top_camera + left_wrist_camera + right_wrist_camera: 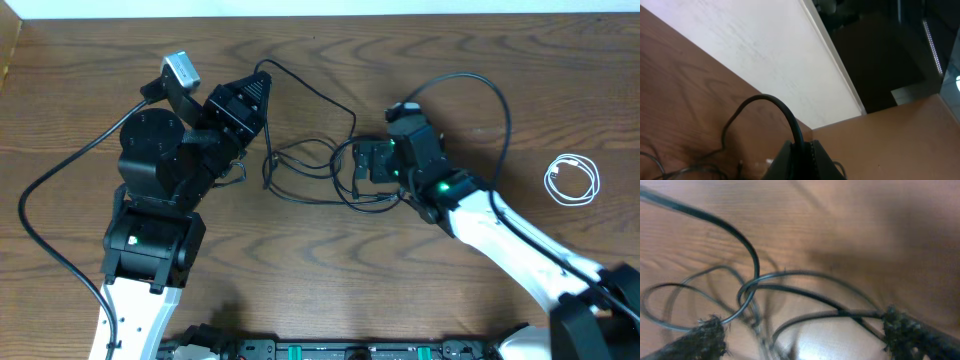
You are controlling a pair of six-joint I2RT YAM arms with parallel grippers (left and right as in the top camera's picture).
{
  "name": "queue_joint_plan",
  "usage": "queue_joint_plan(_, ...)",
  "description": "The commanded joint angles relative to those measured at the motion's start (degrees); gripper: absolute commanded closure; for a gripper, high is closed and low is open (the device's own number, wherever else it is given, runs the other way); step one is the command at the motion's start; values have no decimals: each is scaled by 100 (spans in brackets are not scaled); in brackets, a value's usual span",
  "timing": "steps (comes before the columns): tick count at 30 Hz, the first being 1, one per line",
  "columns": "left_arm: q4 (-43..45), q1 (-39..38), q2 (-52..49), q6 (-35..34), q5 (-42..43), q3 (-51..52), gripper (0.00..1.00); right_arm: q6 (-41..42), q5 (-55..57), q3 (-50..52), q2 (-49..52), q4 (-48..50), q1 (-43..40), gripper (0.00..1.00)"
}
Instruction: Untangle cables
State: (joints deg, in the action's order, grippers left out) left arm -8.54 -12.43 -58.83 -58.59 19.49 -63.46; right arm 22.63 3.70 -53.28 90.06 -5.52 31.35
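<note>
My left tool (802, 150) pinches a thin black cable (765, 98); my right tool (804, 327) stands spread (astride the tangled loops (747, 295)).

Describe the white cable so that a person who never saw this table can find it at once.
Seen from above, look at the right end of the wooden table, past the white right arm. There, well apart from the black cables tangled in the middle, lies the white cable, wound into a small loose ring. It is the only white cord, and nothing touches it.
</note>
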Motion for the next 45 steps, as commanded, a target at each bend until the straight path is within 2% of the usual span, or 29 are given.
queue_joint_plan(1,48,24,-2,-42,105,-166,92,-1967,175,20,409,363,22,13)
queue_joint_plan(5,-35,26,-11,15,105,-166,92,-2900,175,20,791,640,20,21)
queue_joint_plan(11,-33,24,-9,39,107,-166,92,-2920,264,20,1167,612,20,21)
queue_joint_plan(12,-33,24,-9,39,109,-166,92,-2922,341,20,1228,616,11,18)
queue_joint_plan(13,-35,24,-9,39,120,-166,92,-2922,463,20,1294,619,2,6)
queue_joint_plan(14,-33,24,-11,37,199,-166,92,-2920,577,20,1342,623,0,2)
queue_joint_plan(16,-33,26,-11,-17,337,-166,92,-2918,719,20,1425,664,-2,4)
queue_joint_plan(18,-13,24,-11,-26,459,-166,92,-2911,684,20,1486,732,0,26)
queue_joint_plan(19,-11,26,-9,-26,501,-166,92,-2911,640,20,1504,750,-2,50)
queue_joint_plan(20,-4,26,-9,-28,518,-166,92,-2909,619,20,1508,758,-2,64)
queue_joint_plan(21,13,26,-9,-28,540,-166,92,-2865,621,20,1508,769,0,85)
queue_joint_plan(22,42,26,-9,-28,542,-166,92,-2837,623,20,1508,780,-2,99)
queue_joint_plan(27,229,26,-11,273,369,-166,92,-2039,1075,17,1327,651,-188,99)
queue_joint_plan(29,271,28,-9,822,98,-166,92,-1753,1384,17,1097,485,-378,99)
queue_joint_plan(33,190,114,-4,2081,-396,-166,92,-1757,1633,17,413,179,-765,99)
queue_joint_plan(36,-166,260,-4,2667,-1032,-166,92,-1753,1596,17,-184,144,-1064,99)
queue_joint_plan(42,-1545,612,-13,2791,-2879,-166,93,-1867,839,17,-1281,551,-1561,99)
queue_joint_plan(45,-2153,767,-50,2791,-3134,-166,92,-2238,382,17,-1635,778,-1683,99)
